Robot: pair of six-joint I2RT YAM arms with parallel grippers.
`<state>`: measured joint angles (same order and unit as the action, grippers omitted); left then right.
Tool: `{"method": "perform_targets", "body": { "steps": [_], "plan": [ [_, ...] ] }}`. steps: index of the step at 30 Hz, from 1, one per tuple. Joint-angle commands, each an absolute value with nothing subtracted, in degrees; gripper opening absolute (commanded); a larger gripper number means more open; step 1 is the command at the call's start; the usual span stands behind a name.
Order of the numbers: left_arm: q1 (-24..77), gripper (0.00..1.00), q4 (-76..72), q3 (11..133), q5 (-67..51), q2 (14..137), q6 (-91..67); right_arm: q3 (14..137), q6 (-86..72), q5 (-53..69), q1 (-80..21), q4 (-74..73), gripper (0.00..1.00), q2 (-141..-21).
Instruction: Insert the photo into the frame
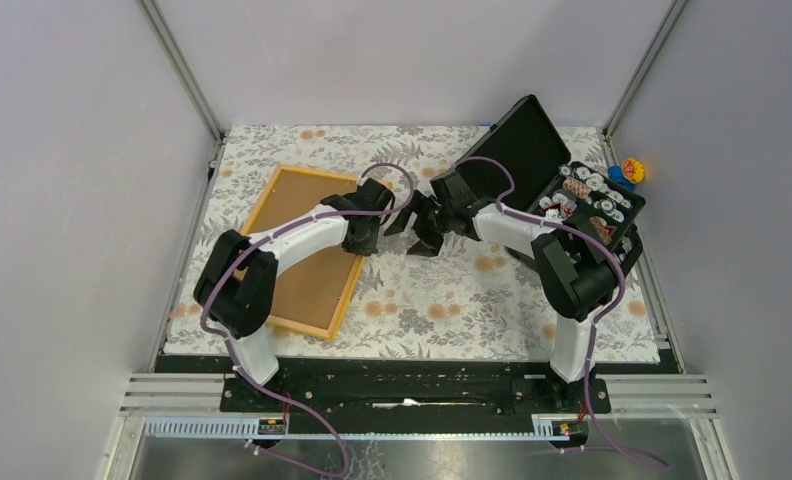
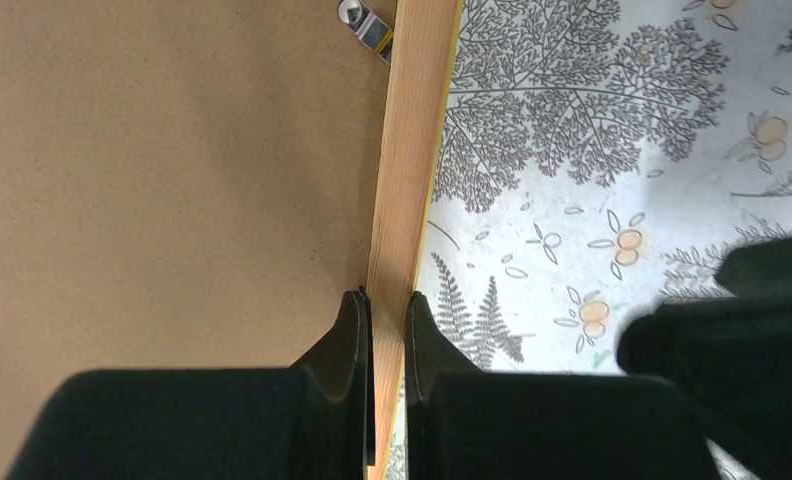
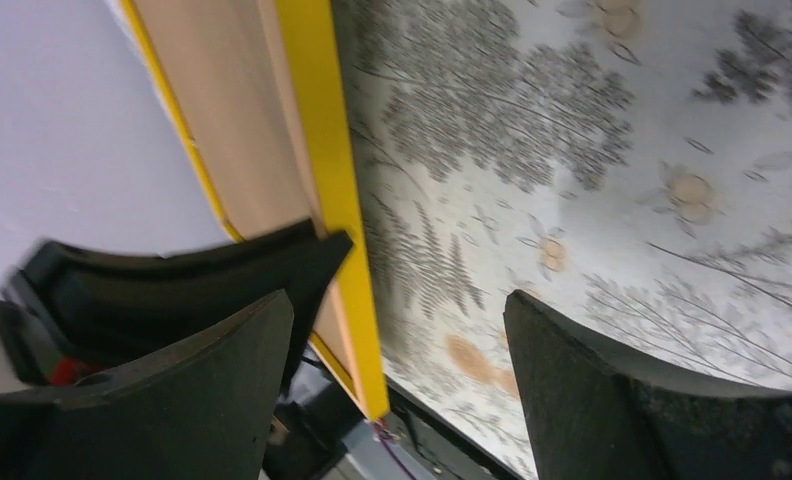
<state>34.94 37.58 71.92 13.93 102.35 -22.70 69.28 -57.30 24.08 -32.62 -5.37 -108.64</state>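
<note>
The left gripper (image 2: pixel 387 305) is clamped on a side rail of the thin orange-yellow wooden picture frame (image 1: pixel 348 296), lying flat on the floral tabletop (image 2: pixel 622 150). The right gripper (image 3: pixel 400 305) gapes wide beside it. The frame looks stiff and light, so an edge pinch suits. The photo is not in view.

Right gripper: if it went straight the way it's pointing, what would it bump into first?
Probably the flowered tablecloth, just beside the yellow edge of the frame. The right gripper has its jaws open over that spot; depth is hard to judge.

Yellow-orange frame (image 1: pixel 317 173); brown backing board (image 1: pixel 302 200); white tablecloth (image 1: pixel 442 300), grey ferns, orange flowers; black case (image 1: pixel 517 140).
</note>
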Motion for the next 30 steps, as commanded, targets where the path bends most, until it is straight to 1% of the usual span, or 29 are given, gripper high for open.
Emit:
{"method": "perform_targets", "body": {
  "steps": [1, 4, 6, 15, 17, 18, 22, 24, 26, 27, 28, 29, 30],
  "plan": [
    [34.9, 0.00, 36.4, 71.2, 13.8, 95.5, -23.6, 73.6, -65.7, 23.2, -32.4, -1.2, 0.83, -111.7],
    [35.0, 0.00, 36.5, 70.6, 12.7, 93.4, -23.3, 76.2, -66.7, 23.9, -32.6, -0.5, 0.81, -114.4],
    [35.0, 0.00, 36.3, 70.3, 11.6, 91.9, -23.1, 77.6, -67.1, 24.8, -33.1, 1.9, 0.78, -116.3],
    [35.0, 0.00, 35.9, 68.5, 8.9, 86.9, -22.0, 83.0, -68.3, 23.8, -36.4, 4.6, 0.76, -121.1],
    [35.1, 0.00, 35.9, 68.2, 8.7, 86.4, -21.9, 83.2, -69.2, 23.8, -37.2, 5.6, 0.74, -121.8],
    [35.1, 0.00, 35.9, 68.1, 8.3, 86.2, -22.0, 83.2, -69.8, 24.0, -37.6, 6.1, 0.71, -122.1],
    [35.1, 0.00, 36.0, 68.5, 7.1, 85.2, -22.3, 82.6, -72.5, 24.3, -39.1, 9.5, 0.54, -122.0],
    [35.2, 0.00, 36.5, 69.2, 6.9, 84.7, -22.3, 82.3, -72.8, 23.4, -39.5, 9.9, 0.43, -120.7],
    [35.5, 0.00, 37.7, 70.2, 7.2, 84.1, -22.0, 81.5, -74.0, 21.8, -39.6, 9.5, 0.27, -118.7],
    [35.7, 0.00, 38.3, 70.8, 7.8, 83.7, -22.1, 81.4, -74.6, 21.2, -39.6, 9.0, 0.20, -117.8],
    [35.9, 0.00, 39.2, 71.6, 8.6, 83.4, -22.2, 81.9, -74.6, 21.0, -39.6, 7.9, 0.16, -117.0],
    [36.4, 0.06, 40.1, 72.6, 9.5, 83.1, -22.2, 83.3, -74.4, 20.9, -39.6, 5.7, 0.11, -116.7],
    [37.0, 0.19, 41.2, 73.8, 11.2, 82.8, -22.3, 84.7, -74.3, 20.8, -39.6, 3.4, 0.01, -116.6]
  ]
}}
